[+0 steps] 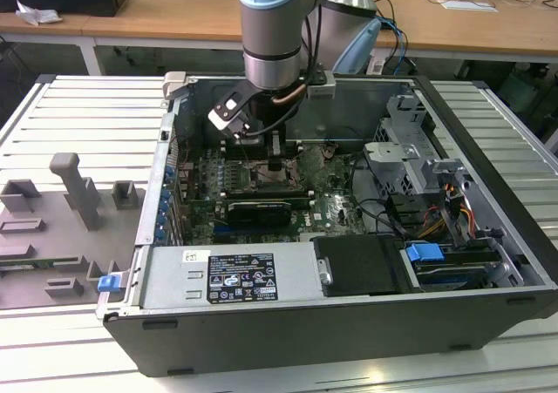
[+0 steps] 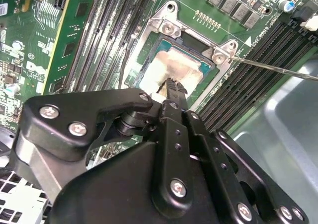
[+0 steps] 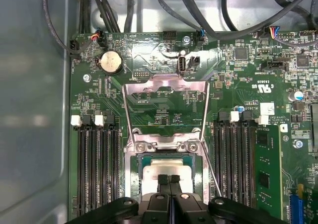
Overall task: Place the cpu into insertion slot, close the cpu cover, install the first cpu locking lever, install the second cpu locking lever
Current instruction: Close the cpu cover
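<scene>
open computer case [image 1: 261, 345], green motherboard [image 3: 238, 70]

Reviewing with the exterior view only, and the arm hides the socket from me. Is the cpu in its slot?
Observer: Yes. In both wrist views the cpu lies flat in the socket with its pale top showing, and the tips of the hand are just over it.
Operator: And the cpu cover, is it down?
Observer: No. In the first wrist view the cpu cover is swung back off the socket, and the green board shows through its square window.
</scene>
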Available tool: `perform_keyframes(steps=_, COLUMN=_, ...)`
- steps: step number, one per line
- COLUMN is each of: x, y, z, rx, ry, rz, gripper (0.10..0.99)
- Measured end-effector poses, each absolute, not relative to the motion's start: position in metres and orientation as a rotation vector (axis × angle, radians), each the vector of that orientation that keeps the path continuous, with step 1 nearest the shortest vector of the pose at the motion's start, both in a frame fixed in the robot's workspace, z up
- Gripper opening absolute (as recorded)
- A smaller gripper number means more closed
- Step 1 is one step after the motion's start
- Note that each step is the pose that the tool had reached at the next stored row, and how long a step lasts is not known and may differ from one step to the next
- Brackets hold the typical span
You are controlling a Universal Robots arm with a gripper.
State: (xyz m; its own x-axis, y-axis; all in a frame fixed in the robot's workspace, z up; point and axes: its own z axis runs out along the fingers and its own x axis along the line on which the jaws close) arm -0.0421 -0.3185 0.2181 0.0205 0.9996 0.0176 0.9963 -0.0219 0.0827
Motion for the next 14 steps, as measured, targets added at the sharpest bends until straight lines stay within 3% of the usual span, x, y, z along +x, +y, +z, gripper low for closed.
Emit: perform_keyframes(steps=14, x=-0.042, y=-0.318, z=0.234, rx=2.210, ry=2.164, rz=0.109, gripper=0.106)
